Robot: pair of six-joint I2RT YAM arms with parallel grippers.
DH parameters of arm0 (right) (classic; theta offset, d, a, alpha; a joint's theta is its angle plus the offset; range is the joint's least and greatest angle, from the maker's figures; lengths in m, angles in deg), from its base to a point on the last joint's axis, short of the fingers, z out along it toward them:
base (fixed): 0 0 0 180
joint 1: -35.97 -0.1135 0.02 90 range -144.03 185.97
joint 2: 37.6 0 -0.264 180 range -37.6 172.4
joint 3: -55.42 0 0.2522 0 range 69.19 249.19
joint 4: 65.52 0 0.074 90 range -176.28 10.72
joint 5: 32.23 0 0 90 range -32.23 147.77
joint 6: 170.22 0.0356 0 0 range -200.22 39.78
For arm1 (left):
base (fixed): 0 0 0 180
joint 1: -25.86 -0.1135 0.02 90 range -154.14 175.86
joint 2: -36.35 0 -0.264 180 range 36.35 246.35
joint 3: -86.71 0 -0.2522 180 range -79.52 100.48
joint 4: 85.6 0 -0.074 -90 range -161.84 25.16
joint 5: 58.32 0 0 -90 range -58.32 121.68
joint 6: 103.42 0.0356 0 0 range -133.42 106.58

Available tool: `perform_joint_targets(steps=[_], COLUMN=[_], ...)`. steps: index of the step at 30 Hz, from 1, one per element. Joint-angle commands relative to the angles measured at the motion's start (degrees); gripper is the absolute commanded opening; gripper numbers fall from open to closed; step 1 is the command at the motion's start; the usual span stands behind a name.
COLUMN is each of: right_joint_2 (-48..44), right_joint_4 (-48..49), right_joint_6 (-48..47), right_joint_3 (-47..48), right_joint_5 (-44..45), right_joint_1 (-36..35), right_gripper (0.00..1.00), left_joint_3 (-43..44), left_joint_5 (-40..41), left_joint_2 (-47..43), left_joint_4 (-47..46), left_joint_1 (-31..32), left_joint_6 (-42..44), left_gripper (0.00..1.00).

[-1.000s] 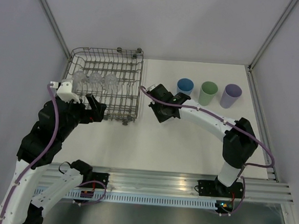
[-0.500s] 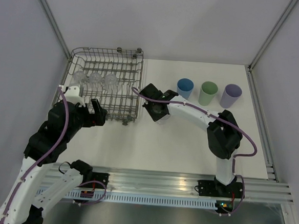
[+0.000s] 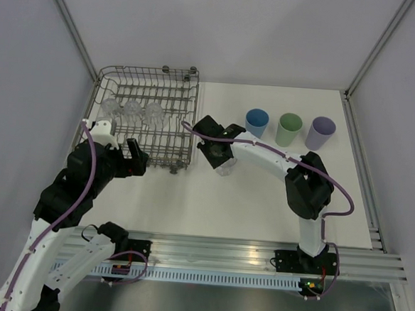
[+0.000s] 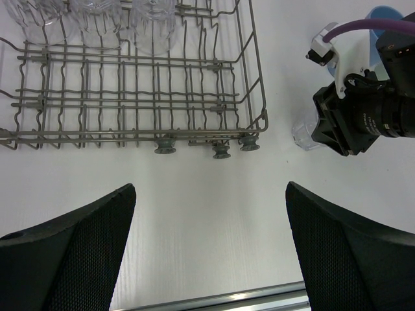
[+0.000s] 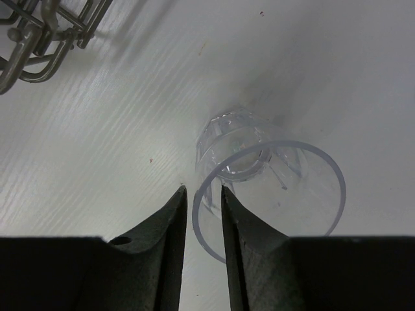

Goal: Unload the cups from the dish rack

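The grey wire dish rack (image 3: 194, 119) stands at the far left with three clear cups (image 3: 132, 110) in its back row, also seen in the left wrist view (image 4: 152, 23). My right gripper (image 3: 220, 158) is just right of the rack, opening at the rim of a fourth clear cup (image 5: 272, 188), one finger inside and one outside. That cup stands on the table (image 3: 226, 171). Blue (image 3: 257, 120), green (image 3: 289, 128) and lilac (image 3: 321, 132) cups stand upright at the back right. My left gripper (image 4: 211, 240) is open and empty, just in front of the rack.
The rack's front rail and dark feet (image 4: 215, 152) are between my left gripper and the clear cups. My right gripper's black body (image 4: 353, 123) sits close to the rack's right front corner (image 5: 39, 39). A metal rail (image 3: 257, 255) runs along the near edge.
My right gripper has moved left toward the rack and slightly nearer with the clear cup. My left arm has drawn back a little from the rack, then held still.
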Motion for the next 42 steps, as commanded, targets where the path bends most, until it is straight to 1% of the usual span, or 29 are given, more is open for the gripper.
perform_joint_targets(steps=[1,4,7,10,11,13,15,16,17,19,20,22,23,25,28,32,35,36,39,40,42], right_joint_2=[-4.2,-7.27,-11.75,-16.93,-20.08,-23.69,-29.58,-31.78,-36.24,-40.65,-44.59,-48.13,-51.19,-54.98,-57.81,-63.08,-66.25,-66.95,-69.06,-69.67,-70.82], right_joint_4=[-0.84,-1.63,-1.9,-1.46,-0.76,2.4,7.23,9.25,13.44,17.25,20.14,22.26,23.06,23.15,22.36,21.66,21.92,22.01,20.87,20.87,20.87], right_joint_6=[-0.37,-0.28,-0.02,0.33,0.68,1.82,2.35,2.87,3.84,5.33,6.04,7.88,8.67,9.73,10.09,10.96,11.14,11.05,10.79,10.44,9.91], right_joint_3=[3.09,3.88,4.41,3.8,3.19,0.2,-4.45,-6.29,-10.75,-15.25,-19.28,-22.82,-25.36,-27.22,-29.86,-33.9,-36.8,-37.33,-38.65,-38.92,-40.15], right_joint_5=[0.99,1.51,2.3,2.83,3.36,3.71,3.8,3.63,3.54,3.71,4.41,5.03,5.73,6.61,5.74,3.19,1.52,1.25,0.99,0.9,0.9], right_joint_1=[-0.31,-0.31,-0.31,-0.31,-0.31,-0.31,-0.31,-0.31,-0.31,-0.22,-0.22,-0.22,-0.22,-0.31,-0.22,-0.22,-0.31,-0.22,-0.31,-0.31,-0.22], right_gripper=[0.34,0.37,0.42,0.52,0.61,0.74,0.97,0.98,0.98,0.98,0.98,0.98,0.98,0.98,0.98,0.98,0.98,0.98,0.98,0.98,0.98], left_joint_3=[0.02,0.55,2.13,4.06,4.68,6.51,7.75,8.89,9.51,11.44,12.23,14.69,15.48,17.85,21.71,25.94,28.85,29.46,31.31,31.75,32.54], left_joint_5=[0.71,1.06,1.67,3.34,3.87,5.97,7.56,9.22,10.19,12.12,12.92,14.5,15.21,17.13,18.37,18.64,18.11,17.42,11.98,8.05,4.68], left_joint_2=[-0.33,0.64,2.57,5.29,6.26,8.72,11.35,12.15,13.03,15.84,17.24,20.75,21.9,25.67,30.25,39.72,45.7,47.3,51.95,52.84,55.73], left_joint_4=[-0.43,-0.43,-0.43,-0.17,-0.08,0.19,0.36,0.27,0.27,0.36,0.45,0.54,0.62,0.45,0.45,-1.56,-2.97,-4.81,-7.1,-9.28,-10.88], left_joint_1=[-0.06,-0.06,-0.06,-0.06,-0.06,-0.06,-0.06,-0.06,-0.06,-0.06,0.03,-0.06,-0.15,-0.06,-0.24,-0.94,-1.73,-2.69,-5.68,-6.55,-8.84], left_joint_6=[2.08,1.12,-0.37,-1.96,-3.0,-5.2,-6.88,-7.75,-9.41,-10.74,-12.23,-13.21,-14.52,-16.27,-16.73,-13.05,-9.35,-8.13,-3.64,-2.5,0.23], left_gripper=[1.0,1.0,1.0,1.0,1.0,1.0,1.0,1.0,1.0,1.0,1.0,1.0,1.0,1.0,1.0,1.0,1.0,1.0,1.0,1.0,1.0])
